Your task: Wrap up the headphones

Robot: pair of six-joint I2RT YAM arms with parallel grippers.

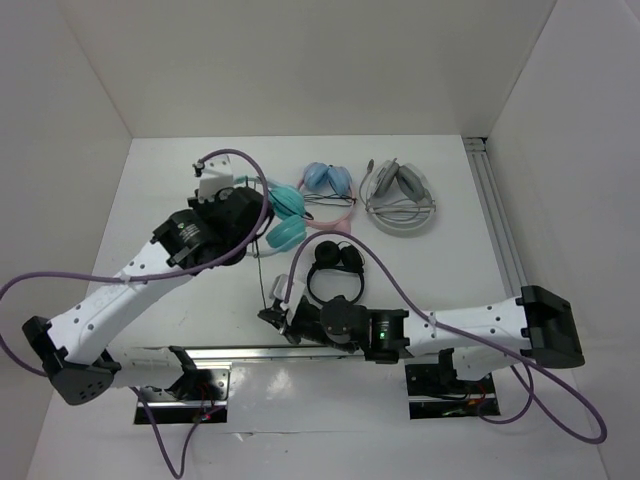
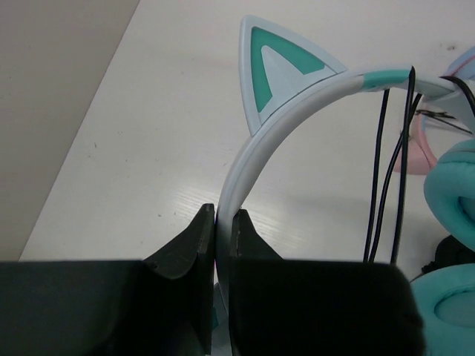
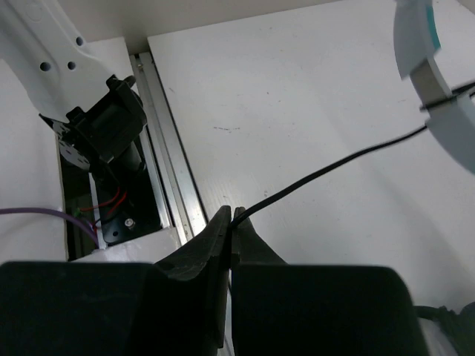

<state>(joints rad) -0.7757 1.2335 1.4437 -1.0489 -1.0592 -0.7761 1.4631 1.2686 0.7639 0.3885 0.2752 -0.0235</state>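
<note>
Top external: the teal headphones (image 1: 283, 215) are held up just left of centre above the tabletop (image 1: 450, 270).

Left wrist: left fingers (image 2: 194, 245) are clamped on the band (image 2: 245, 148).

Right wrist: right fingers (image 3: 208, 245) pinch the cable (image 3: 326, 170), which runs taut.

Step in hand, by judgement: winding. The next move calls for carrying the cable around the band under tension.

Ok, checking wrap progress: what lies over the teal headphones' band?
Strands of the black cable cross over the band beside the cat ear. The left hand pinches the band lower down, hiding the rest of it.
</note>
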